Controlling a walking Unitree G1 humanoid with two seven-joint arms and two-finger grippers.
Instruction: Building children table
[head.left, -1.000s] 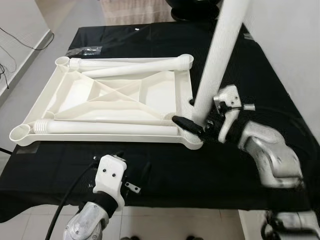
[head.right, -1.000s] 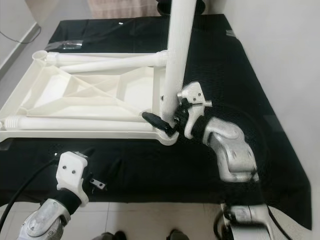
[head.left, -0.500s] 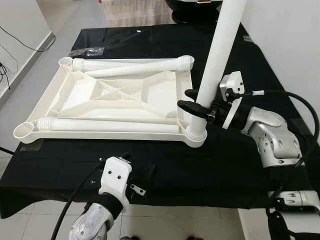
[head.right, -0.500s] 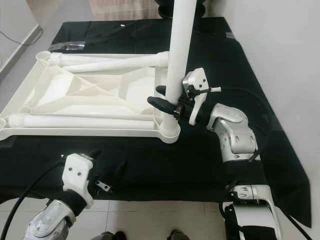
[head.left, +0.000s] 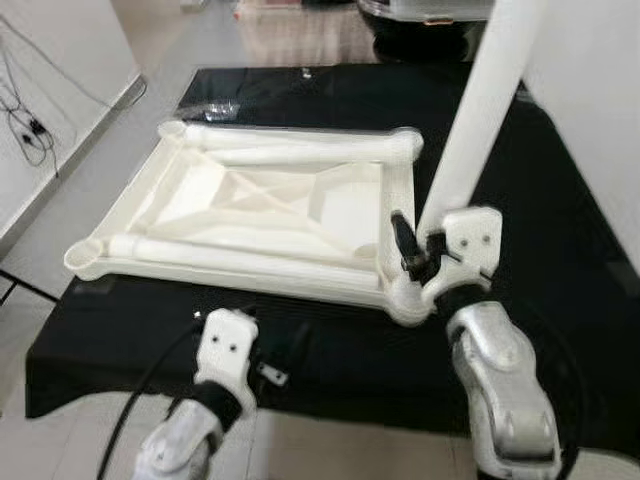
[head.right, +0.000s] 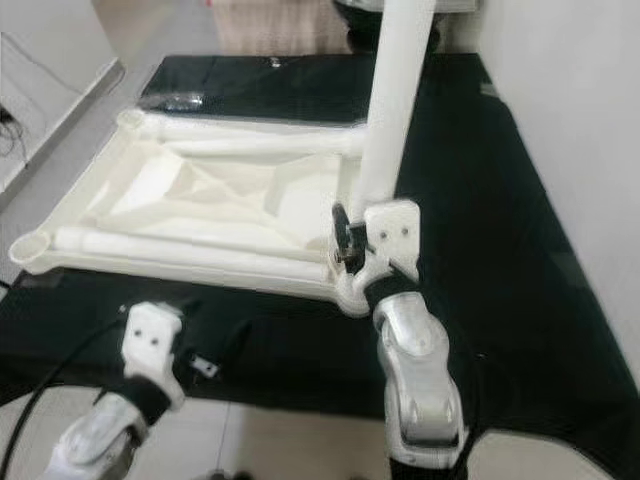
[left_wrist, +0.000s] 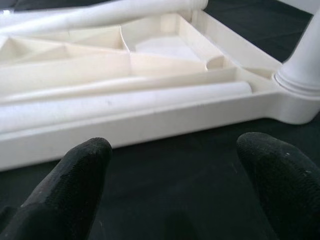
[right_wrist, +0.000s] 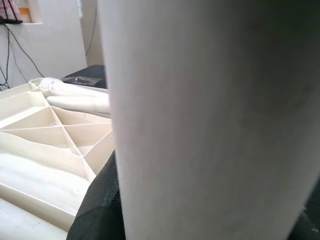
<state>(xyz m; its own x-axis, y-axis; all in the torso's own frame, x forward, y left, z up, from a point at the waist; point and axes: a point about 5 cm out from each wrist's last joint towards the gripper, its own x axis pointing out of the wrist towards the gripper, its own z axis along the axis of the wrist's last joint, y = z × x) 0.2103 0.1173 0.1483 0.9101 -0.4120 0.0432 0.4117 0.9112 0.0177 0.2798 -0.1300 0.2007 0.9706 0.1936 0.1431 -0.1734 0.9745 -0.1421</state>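
Black-draped table (head.left: 560, 200), right gripper (head.left: 415, 250) clasping upright leg (head.left: 480, 130), tabletop (head.left: 270, 215) inverted

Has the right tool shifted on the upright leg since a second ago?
Yes. The right tool swung from the leg's right side round to its near side, measured against the corner socket, and grips the upright leg just above it.
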